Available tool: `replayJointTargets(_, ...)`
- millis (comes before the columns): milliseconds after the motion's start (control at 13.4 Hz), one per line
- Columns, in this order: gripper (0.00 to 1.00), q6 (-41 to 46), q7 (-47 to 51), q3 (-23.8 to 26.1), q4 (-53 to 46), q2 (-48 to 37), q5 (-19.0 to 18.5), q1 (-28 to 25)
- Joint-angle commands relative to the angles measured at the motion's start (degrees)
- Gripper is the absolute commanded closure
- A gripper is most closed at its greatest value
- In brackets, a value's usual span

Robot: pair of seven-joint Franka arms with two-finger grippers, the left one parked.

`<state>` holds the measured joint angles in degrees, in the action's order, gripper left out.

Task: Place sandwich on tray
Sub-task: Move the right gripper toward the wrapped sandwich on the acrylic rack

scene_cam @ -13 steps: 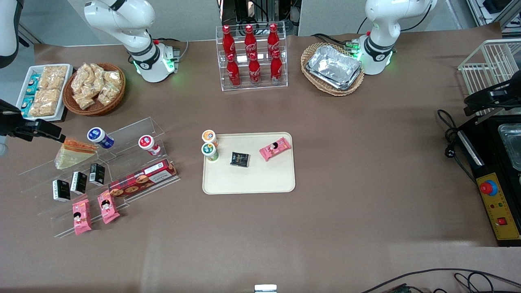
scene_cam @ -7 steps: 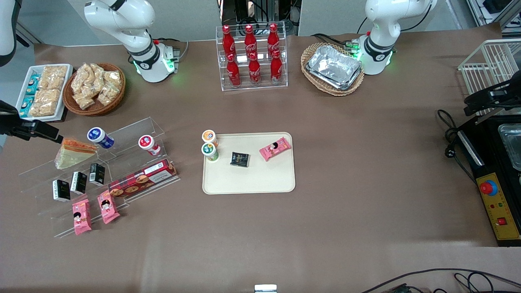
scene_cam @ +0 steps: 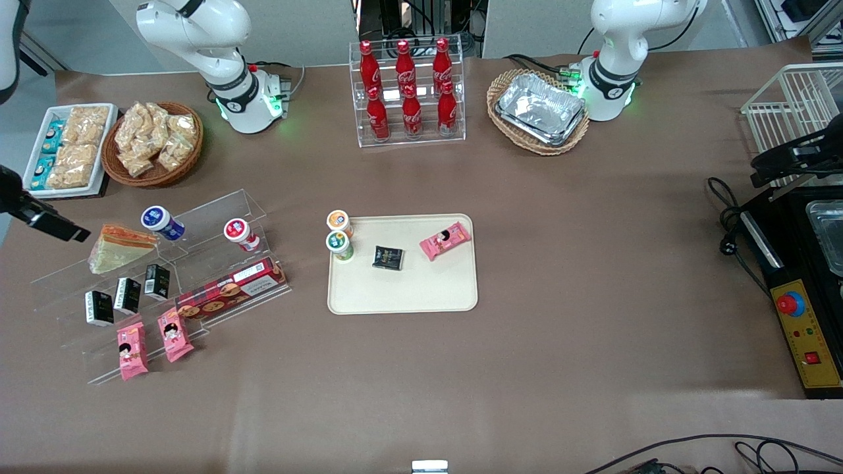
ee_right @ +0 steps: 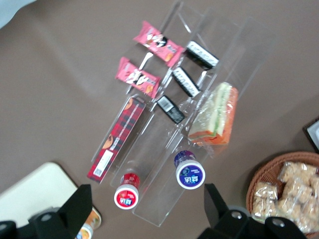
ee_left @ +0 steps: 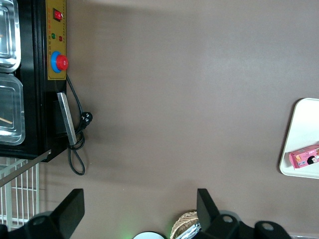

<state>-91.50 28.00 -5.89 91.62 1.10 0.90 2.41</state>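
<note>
The sandwich (scene_cam: 120, 247), a wrapped triangular wedge with orange and green filling, lies on the top step of a clear acrylic rack (scene_cam: 197, 217). It also shows in the right wrist view (ee_right: 217, 115). The cream tray (scene_cam: 408, 289) sits mid-table, holding two small cups, a black packet and a pink packet. Its corner shows in the right wrist view (ee_right: 27, 191). My right gripper (scene_cam: 62, 229) is beside the sandwich toward the working arm's end of the table, apart from it. In the right wrist view the gripper (ee_right: 144, 209) is open and empty, high above the rack.
The rack also holds a blue-lidded cup (scene_cam: 158, 220), a red-lidded cup (scene_cam: 238, 232), black packets (scene_cam: 128, 294), a red biscuit box (scene_cam: 230, 288) and pink packets (scene_cam: 151, 339). A wicker snack basket (scene_cam: 155, 141) and white snack dish (scene_cam: 69, 148) stand farther from the camera.
My right gripper has stayed beside the sandwich toward the working arm's end of the table. The sandwich and the other things have not moved.
</note>
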Motion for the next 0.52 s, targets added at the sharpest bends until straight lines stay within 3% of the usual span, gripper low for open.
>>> replayJointTargets(0, 0.0, 1.23, 4.6, -4.48, -1.97, -0.22, 0.24, -0.03)
replayJointTargets(299, 0.0, 1.59, 22.58, -4.66, -1.97, -0.83, -1.33, -0.03)
replayJointTargets(449, 0.0, 1.59, 26.83, -4.83, -1.97, -0.66, -2.13, 0.23)
